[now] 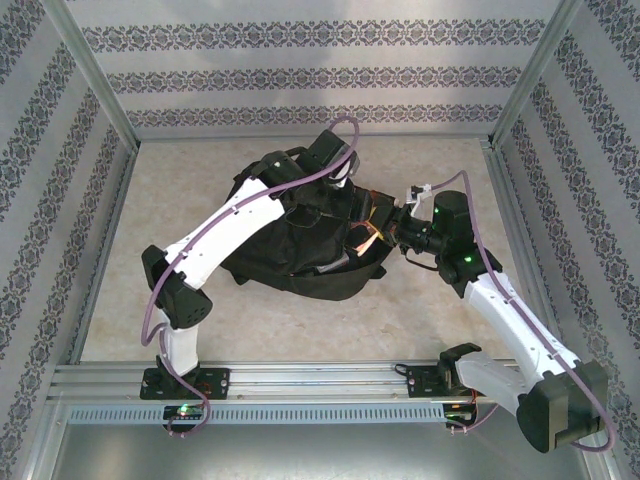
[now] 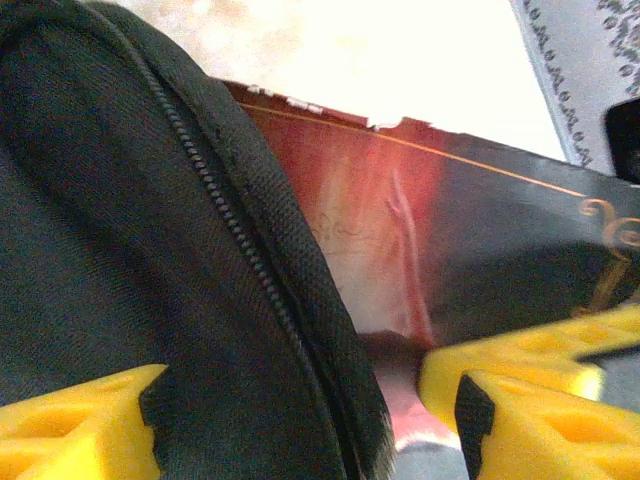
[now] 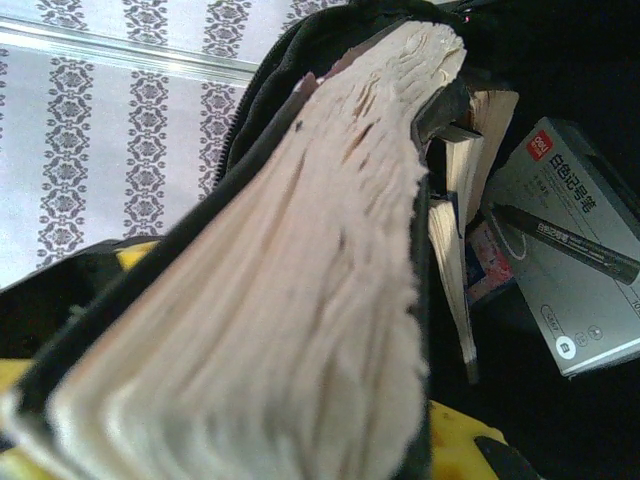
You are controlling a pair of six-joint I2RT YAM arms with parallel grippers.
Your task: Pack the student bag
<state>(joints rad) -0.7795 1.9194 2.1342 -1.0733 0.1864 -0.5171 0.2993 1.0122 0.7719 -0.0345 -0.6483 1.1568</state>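
book (image 3: 300,280): thick, with a dark cover and its pale page edge turned to the right wrist camera; its far end is past the bag's rim and the near end is outside.
right hand (image 1: 400,230): clenched on the book, just beside the bag's right side.
left hand (image 2: 295,425): fingers spread wide with the bag's rim between them; i cannot tell whether they pinch the fabric or only straddle it.
bag (image 1: 310,275): black and soft, lying mid-desk between the two arms, with its mouth toward the right arm.
zip (image 2: 230,220): runs along the rim and is undone where it shows.
cover (image 2: 450,230): red and black with gold lines, just beyond the rim; probably the held book, but i cannot be sure.
box (image 3: 575,270): grey marker box, inside the bag and to the right of the held book.
second book (image 3: 470,150): pale pages, inside the bag, between the held book and the box.
desk (image 1: 250,330): beige; the bag rests on it.
done: by my reading, the box and the second book are packed and the mouth is open.
in hand: sliding the thick book in; i judge it about halfway.
left: push the book fully in, let go, withdraw both hands, and probably close the zip.
progress: well along, not finished.
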